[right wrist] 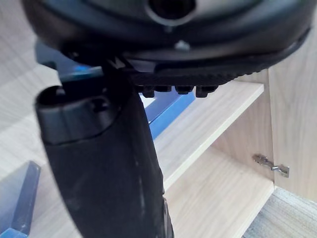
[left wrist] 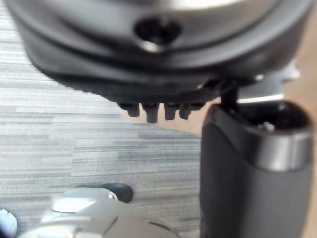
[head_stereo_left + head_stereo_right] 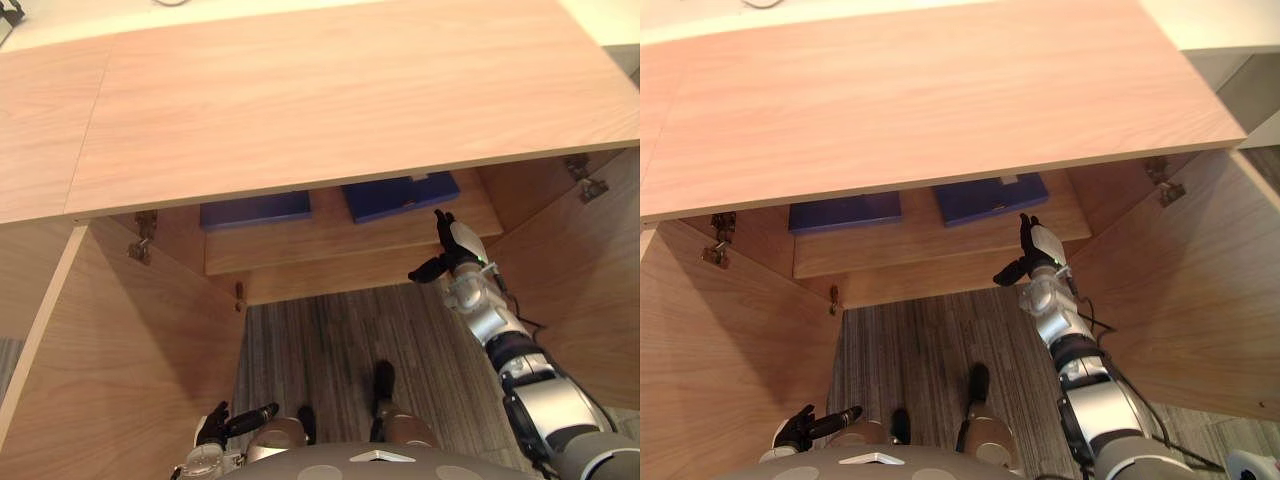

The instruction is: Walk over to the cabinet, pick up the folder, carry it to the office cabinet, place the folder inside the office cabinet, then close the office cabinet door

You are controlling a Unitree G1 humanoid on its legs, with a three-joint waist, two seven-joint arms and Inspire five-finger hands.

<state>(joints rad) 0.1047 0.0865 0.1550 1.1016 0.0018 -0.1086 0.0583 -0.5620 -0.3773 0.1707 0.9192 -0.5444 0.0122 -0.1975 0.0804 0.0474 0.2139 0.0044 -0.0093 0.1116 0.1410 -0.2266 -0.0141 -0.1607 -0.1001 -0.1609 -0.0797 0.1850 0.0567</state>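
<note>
1. Right hand (image 3: 455, 245): raised in front of the open cabinet, fingers straight and pointing at the shelf (image 3: 330, 238), thumb spread to the side. It holds nothing. Whether the fingertips touch the shelf's front edge cannot be told.
2. Blue folder (image 3: 400, 195): lies flat on the shelf just beyond the right hand, a pale label toward its far side.
3. Second blue folder (image 3: 255, 210): flat on the same shelf, to the robot's left of the first, with a strip of bare wood between them.
4. Cabinet top (image 3: 330, 100): a broad wooden board that overhangs the shelf and hides the rear part of both folders.
5. Lower board (image 3: 320, 280): the next level beneath the shelf, its front edge meeting the striped carpet (image 3: 330, 340).
6. Left door (image 3: 120, 360) and right door (image 3: 585, 290): both swung open, flanking the opening. Metal hinges (image 3: 143, 240) show at their inner upper corners. The right arm runs near the right door.
7. Left hand (image 3: 215, 428): low at the robot's side above the carpet, fingers relaxed, empty.
</note>
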